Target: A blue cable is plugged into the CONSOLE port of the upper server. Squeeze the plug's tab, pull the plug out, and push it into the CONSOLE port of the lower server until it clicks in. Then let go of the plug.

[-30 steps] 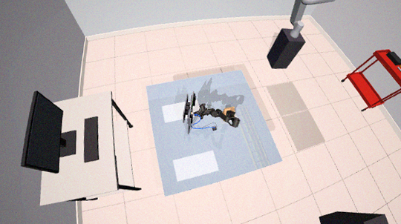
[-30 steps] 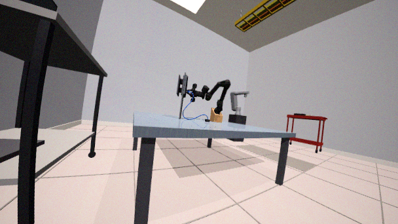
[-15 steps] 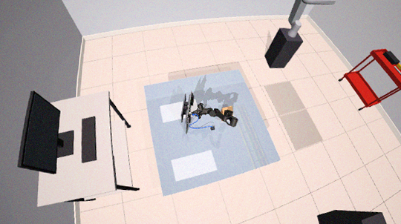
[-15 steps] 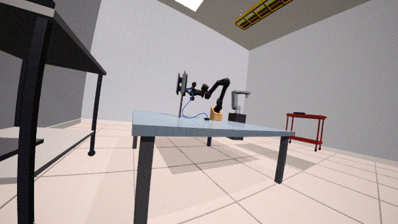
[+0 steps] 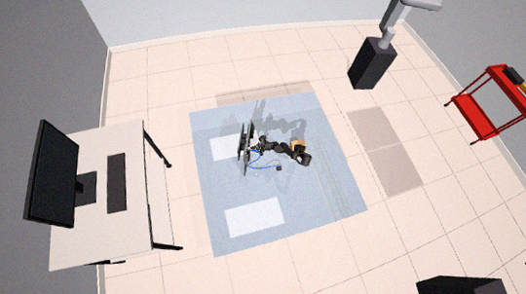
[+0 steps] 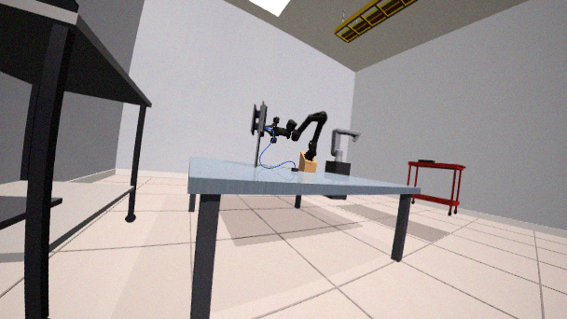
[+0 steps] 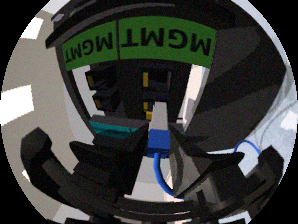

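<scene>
Pinching the blue plug (image 7: 159, 142) between its two fingers, the black gripper (image 5: 261, 145) (image 6: 274, 130) (image 7: 157, 127) faces an upright dark panel (image 5: 247, 147) (image 6: 262, 122) near one end of a pale blue table (image 5: 254, 221) (image 6: 298, 185). The black arm (image 5: 283, 148) (image 6: 319, 122) rises beside an orange block (image 5: 298, 143) (image 6: 308, 163). Around the table spreads a floor of cream tiles with grey walls; a red cart (image 5: 473, 117) (image 6: 435, 165) stands well apart, and a white desk (image 5: 121, 236) with a monitor (image 5: 54, 175) is on the opposite side. In the wrist view, the plug lies midway between the fingertips, its pale front end pointing toward dark sockets under green labels reading MGMT, upside down. That front end overlaps the edge of a lower socket; whether it is inside one is hard to tell. From the plug, a blue cable (image 5: 258, 167) (image 6: 262, 156) (image 7: 159, 172) curves down to a small dark block (image 5: 278, 168) (image 6: 295, 170) on the table.
</scene>
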### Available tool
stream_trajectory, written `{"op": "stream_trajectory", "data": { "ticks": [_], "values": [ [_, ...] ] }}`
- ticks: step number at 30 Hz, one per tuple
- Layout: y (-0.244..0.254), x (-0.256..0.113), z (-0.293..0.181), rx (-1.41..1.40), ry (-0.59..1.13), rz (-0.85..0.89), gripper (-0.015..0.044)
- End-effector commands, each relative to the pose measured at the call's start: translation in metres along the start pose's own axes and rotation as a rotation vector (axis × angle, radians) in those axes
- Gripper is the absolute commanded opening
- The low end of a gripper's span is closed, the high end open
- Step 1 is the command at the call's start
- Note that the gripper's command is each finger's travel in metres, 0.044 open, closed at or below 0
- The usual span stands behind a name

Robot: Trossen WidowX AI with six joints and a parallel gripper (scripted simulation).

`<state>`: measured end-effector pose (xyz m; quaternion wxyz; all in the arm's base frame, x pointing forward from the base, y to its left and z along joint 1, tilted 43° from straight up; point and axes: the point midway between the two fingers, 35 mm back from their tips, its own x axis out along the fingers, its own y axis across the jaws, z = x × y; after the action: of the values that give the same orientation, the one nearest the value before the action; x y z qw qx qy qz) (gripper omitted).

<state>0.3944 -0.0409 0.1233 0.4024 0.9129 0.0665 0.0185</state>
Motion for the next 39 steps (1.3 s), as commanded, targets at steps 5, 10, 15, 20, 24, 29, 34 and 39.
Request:
{"op": "stream_trajectory", "data": {
  "ticks": [5,10,15,20,24,29,34,39],
  "values": [
    [0.0028,0.0025,0.0002,0.001,-0.001,0.012,0.0],
    [0.0028,0.0032,0.0004,0.0,-0.001,0.012,0.0],
    [0.0028,0.0038,0.0006,0.0,-0.001,0.012,0.0],
    [0.0028,0.0045,0.0008,0.0,-0.001,0.012,0.0],
    [0.0028,0.0051,0.001,0.0,-0.001,0.012,0.0],
    [0.0028,0.0057,0.0012,0.0,-0.001,0.013,0.0],
    [0.0028,0.0064,0.0014,0.0,-0.001,0.013,0.0],
    [0.0028,0.007,0.0016,0.0,-0.001,0.013,0.0]
  ]
}}
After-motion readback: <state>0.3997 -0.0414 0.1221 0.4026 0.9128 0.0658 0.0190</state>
